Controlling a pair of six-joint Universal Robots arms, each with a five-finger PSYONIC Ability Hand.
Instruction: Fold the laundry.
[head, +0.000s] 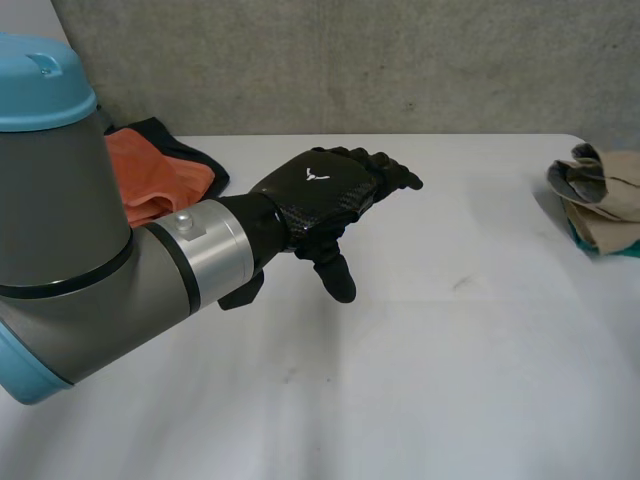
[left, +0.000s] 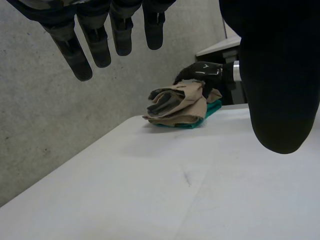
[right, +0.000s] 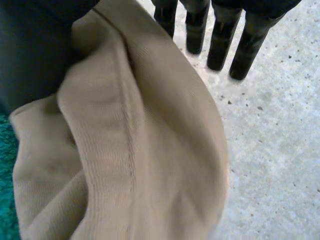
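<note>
A folded tan garment (head: 610, 205) lies on a teal cloth (head: 578, 234) at the table's far right edge. In the left wrist view my right hand (left: 205, 71) sits over the top of that tan garment (left: 180, 107) and the teal cloth (left: 200, 120). In its own view the right hand (right: 220, 35) has straight fingers reaching past the tan garment (right: 140, 150), which lies under the palm beside the thumb; the teal cloth (right: 5, 210) shows beneath. My left hand (head: 320, 195) hovers over the middle of the table, fingers (left: 80, 50) straight and empty.
An orange cloth (head: 150, 170) lies on a black garment (head: 190, 150) at the back left, partly hidden by my left arm. The white table (head: 450, 350) stretches bare between the two piles. A concrete wall (head: 350, 60) stands behind the table.
</note>
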